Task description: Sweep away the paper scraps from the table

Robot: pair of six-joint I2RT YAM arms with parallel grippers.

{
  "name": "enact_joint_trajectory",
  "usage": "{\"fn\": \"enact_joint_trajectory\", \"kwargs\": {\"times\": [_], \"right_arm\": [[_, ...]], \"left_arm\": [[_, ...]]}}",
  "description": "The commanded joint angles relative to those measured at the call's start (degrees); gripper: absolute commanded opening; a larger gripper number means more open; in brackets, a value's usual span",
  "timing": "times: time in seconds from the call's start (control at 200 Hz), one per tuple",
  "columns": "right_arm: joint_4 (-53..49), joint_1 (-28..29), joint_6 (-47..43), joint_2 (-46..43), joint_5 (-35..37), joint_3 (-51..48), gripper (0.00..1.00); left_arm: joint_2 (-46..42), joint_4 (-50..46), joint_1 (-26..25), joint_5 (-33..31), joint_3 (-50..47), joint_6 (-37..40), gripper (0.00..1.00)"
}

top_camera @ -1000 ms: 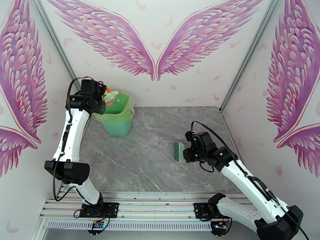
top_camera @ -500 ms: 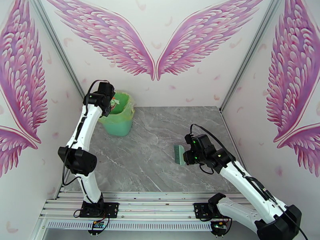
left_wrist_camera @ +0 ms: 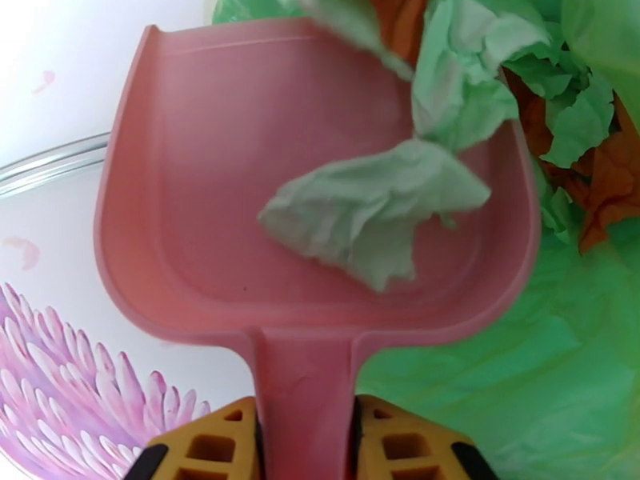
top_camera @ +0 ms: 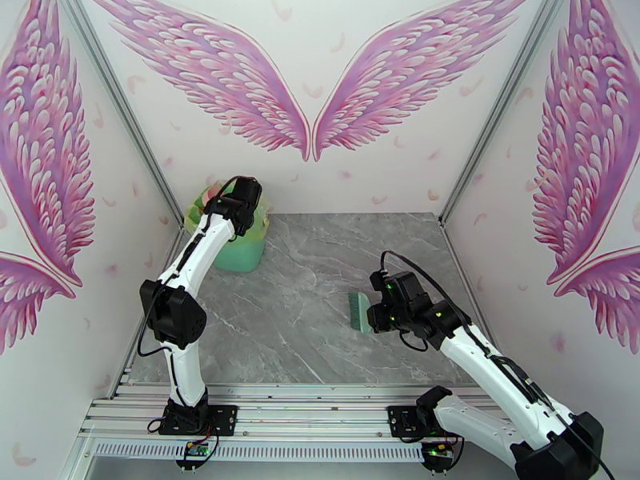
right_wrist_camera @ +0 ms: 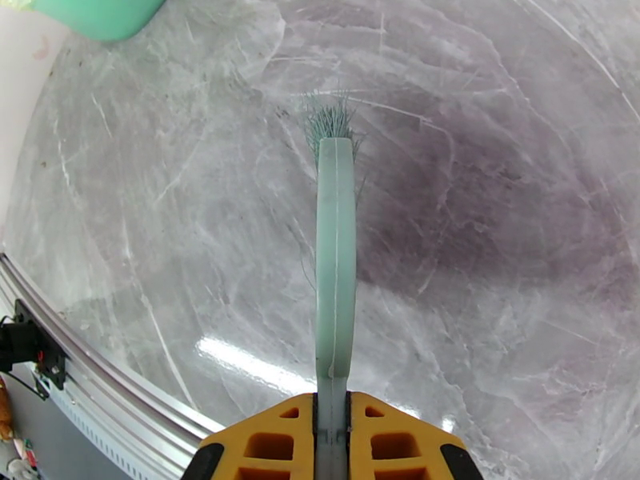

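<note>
Scraps [left_wrist_camera: 376, 210]: featherlight, crumpled, likely to flutter; in tilted dustpan [left_wrist_camera: 200, 178] and bin [top_camera: 244, 254]; best scooped, not pinched; left claw [left_wrist_camera: 304, 442] clenched on dustpan handle; right claw [right_wrist_camera: 332, 430] gripping brush [right_wrist_camera: 334, 258] over bench [right_wrist_camera: 496, 234].

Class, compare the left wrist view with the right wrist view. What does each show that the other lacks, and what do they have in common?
Left wrist view: the pink dustpan with a pale green paper scrap in its pan, and green and orange paper scraps heaped in the green bin liner beyond its lip.
Right wrist view: the green brush, bristles at its far end, over the grey marble table, with the metal frame at lower left.
Shared: each shows its own yellow gripper shut on a handle, the left gripper on the dustpan and the right gripper on the brush.
</note>
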Motion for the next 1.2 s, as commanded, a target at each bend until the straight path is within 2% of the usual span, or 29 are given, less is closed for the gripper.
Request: {"fn": "enact_joint_trajectory", "kwargs": {"times": [0.0,0.34,0.58,0.665,0.82,0.97,1.08,1.195], "right_arm": [[1.96,-0.42,-0.16,-0.43,-0.62,-0.45,0.00],[1.67,-0.42,0.01,-1.00,-0.59,-0.60,0.00],[0.90,-0.42,0.44,-1.44,0.29,-0.26,0.00],[0.50,-0.54,0.97,-1.93,0.35,-0.12,0.00],[0.50,-0.67,2.68,-2.91,-0.58,0.17,0.00],[1.05,-0.69,4.58,-2.94,-2.23,1.18,0.00],[1.08,-0.86,5.43,-2.89,-2.22,2.42,0.00],[1.05,-1.34,6.37,-2.68,-1.64,4.06,0.00]], "left_arm": [[-0.31,6.18,-0.30,-6.73,-0.90,5.12,0.00],[-4.16,6.68,0.57,-5.44,-6.43,3.97,0.00],[-11.59,5.78,1.62,-2.36,-10.28,-2.81,0.00],[-14.89,4.03,1.72,1.03,-9.43,-5.94,0.00],[-20.26,-1.75,1.72,12.69,-4.52,-12.51,0.00],[-25.10,-8.36,1.59,33.82,-0.21,-20.05,0.00],[-31.75,-6.30,0.31,46.87,-6.95,-23.97,0.00],[-37.55,-2.62,-3.02,53.15,-17.95,-26.54,0.00]]}}
